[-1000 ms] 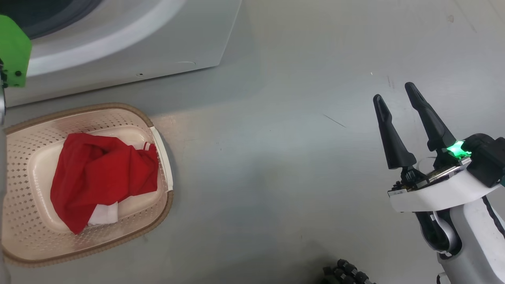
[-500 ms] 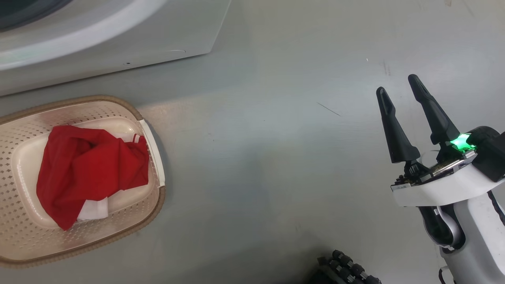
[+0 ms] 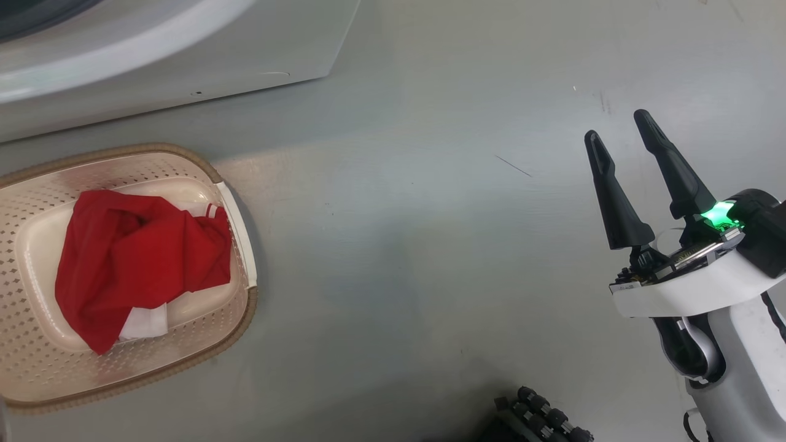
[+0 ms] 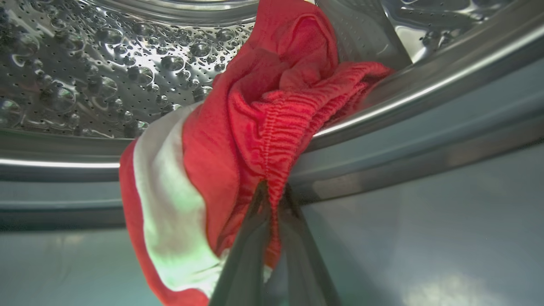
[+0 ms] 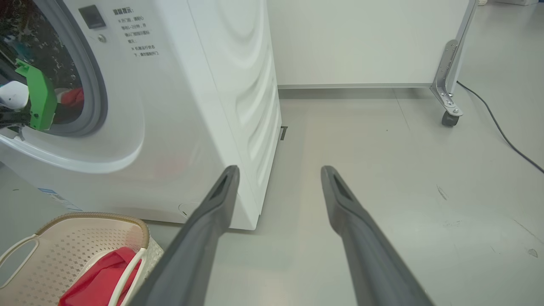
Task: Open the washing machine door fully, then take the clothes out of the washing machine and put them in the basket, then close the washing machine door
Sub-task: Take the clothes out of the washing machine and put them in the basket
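The right gripper (image 5: 278,174) hovers near the washing machine's (image 5: 191,106) lower front corner, fingers spread wide above the floor (image 5: 382,170); before the machine sits the basket (image 5: 63,250), red clothes (image 5: 95,278) inside; a green arm part (image 5: 40,102) sits at its drum mouth.
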Motion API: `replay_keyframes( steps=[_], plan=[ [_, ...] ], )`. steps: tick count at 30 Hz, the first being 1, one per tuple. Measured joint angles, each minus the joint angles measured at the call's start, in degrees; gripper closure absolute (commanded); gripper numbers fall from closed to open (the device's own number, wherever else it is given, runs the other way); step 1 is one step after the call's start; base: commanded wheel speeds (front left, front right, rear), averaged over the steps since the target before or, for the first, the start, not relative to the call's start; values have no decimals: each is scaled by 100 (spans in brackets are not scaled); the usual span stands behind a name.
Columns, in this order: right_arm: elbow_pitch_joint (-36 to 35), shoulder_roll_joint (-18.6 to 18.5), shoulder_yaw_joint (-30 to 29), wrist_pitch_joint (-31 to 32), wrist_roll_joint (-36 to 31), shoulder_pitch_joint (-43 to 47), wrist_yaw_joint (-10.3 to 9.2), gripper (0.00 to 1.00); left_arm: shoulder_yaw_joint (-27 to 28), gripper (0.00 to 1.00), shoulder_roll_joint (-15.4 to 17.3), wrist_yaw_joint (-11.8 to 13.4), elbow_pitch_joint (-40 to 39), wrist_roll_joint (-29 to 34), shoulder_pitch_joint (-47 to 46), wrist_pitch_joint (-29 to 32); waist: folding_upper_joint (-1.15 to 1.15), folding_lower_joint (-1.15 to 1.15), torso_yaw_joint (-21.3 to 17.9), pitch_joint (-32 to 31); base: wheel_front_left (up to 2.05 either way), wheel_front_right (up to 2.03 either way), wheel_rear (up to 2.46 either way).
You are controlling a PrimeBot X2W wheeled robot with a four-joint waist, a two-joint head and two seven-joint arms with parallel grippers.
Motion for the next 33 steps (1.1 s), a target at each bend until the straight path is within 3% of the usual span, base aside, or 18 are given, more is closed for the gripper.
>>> replay_keyframes(
  steps=[8, 18, 26, 33],
  plan=[
    [81, -8, -83, 0, -1, -25, 0, 0, 179, 100, -149, 0, 68, 70, 2, -205, 0, 0, 61, -66, 0, 0, 0],
    [190, -3, -81, 0, -52, -25, 0, 0, 297, 100, -492, 0, 210, 65, 125, -887, 0, 0, 190, -378, 0, 0, 0],
    [294, -4, -88, 0, -111, -19, 0, 0, 79, 100, -924, -12, 405, -182, 451, -1537, 0, 0, 326, -760, 0, 0, 0],
    [398, -15, -156, 0, -171, 118, 0, 0, 101, 100, -1282, -196, 502, -557, 762, -2160, 0, 0, 477, -1160, 0, 0, 0]
  ],
)
